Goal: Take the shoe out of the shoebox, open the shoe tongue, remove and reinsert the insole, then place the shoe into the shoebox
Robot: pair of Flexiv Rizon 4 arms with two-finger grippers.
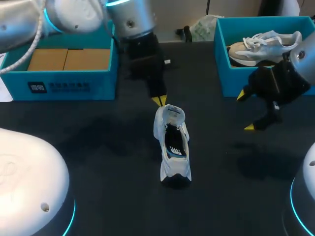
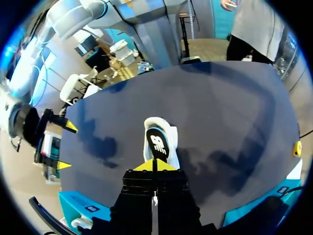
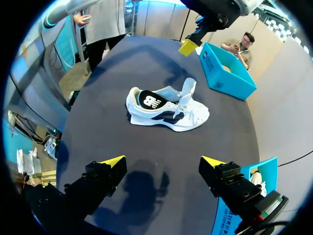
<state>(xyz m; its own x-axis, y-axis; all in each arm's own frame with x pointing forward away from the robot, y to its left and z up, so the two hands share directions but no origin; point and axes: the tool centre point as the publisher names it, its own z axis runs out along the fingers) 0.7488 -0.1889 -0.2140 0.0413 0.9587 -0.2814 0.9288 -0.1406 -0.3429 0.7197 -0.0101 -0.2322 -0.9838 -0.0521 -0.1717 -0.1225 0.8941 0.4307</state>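
Observation:
A white shoe (image 1: 173, 143) lies in the middle of the black table, its tongue raised and its dark insole showing in the opening (image 3: 148, 101). My left gripper (image 1: 158, 101) hangs just beyond the shoe's far end, its yellow tips pressed together with nothing between them. In the left wrist view those tips (image 2: 154, 165) stand right over the shoe's edge (image 2: 157, 141). My right gripper (image 1: 245, 111) is open to the shoe's right, in front of the blue shoebox (image 1: 221, 59). In the right wrist view its fingers (image 3: 161, 161) stand wide, short of the shoe (image 3: 168, 107).
A second, grey-white shoe (image 1: 266, 43) lies inside the shoebox at the back right. At the back left stands a blue box part (image 1: 64, 84) with brown cardboard inside. A crumpled bag (image 1: 203, 27) lies at the far edge.

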